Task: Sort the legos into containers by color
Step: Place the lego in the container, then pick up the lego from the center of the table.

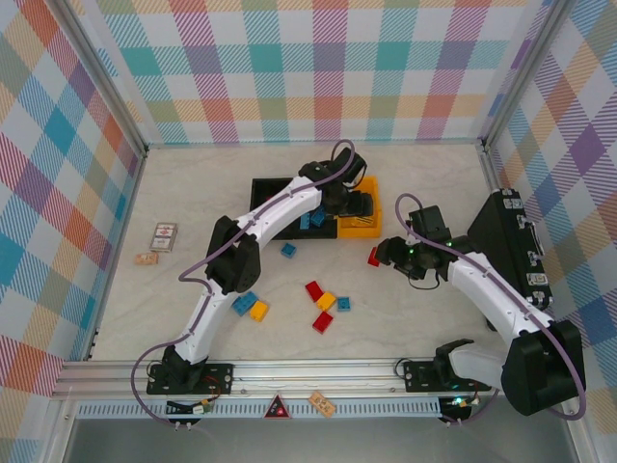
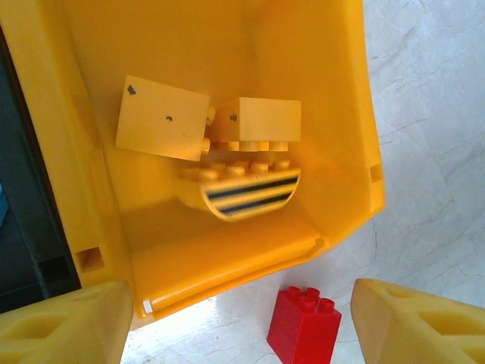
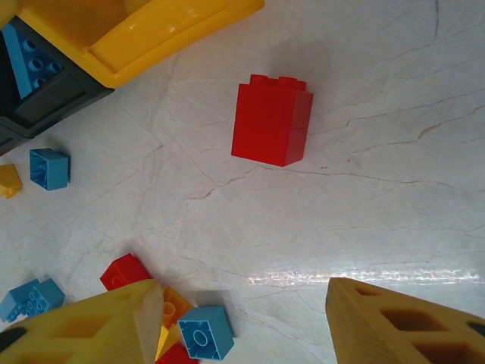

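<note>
Red studded plastic brick, judged light, stiff and slick, set just beside the near edge of the yellow plastic bin, is best taken across flat sides by the right gripper, fingers apart.

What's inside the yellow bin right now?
Three, all yellow: a plain-faced block, a studded brick beside it, a curved black-striped piece. From above, the left arm covers part of the yellow bin.
</note>
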`<action>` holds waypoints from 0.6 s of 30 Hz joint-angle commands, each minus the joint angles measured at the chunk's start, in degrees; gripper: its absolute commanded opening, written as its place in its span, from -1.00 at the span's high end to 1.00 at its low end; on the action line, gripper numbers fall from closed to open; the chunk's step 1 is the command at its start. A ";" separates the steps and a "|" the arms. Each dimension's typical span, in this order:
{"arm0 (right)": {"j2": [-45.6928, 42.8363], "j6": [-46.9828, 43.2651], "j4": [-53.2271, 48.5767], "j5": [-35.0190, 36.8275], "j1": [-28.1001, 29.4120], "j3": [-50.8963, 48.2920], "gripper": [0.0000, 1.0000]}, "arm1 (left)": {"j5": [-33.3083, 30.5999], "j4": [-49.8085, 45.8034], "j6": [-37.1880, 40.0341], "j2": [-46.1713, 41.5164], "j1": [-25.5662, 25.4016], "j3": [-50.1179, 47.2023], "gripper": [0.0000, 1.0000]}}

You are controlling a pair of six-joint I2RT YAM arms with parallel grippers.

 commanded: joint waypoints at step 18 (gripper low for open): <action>3.30 -2.11 -2.13 3.56 -0.48 3.39 -0.18 | -1.98 8.33 0.60 -25.91 0.25 -29.79 -0.44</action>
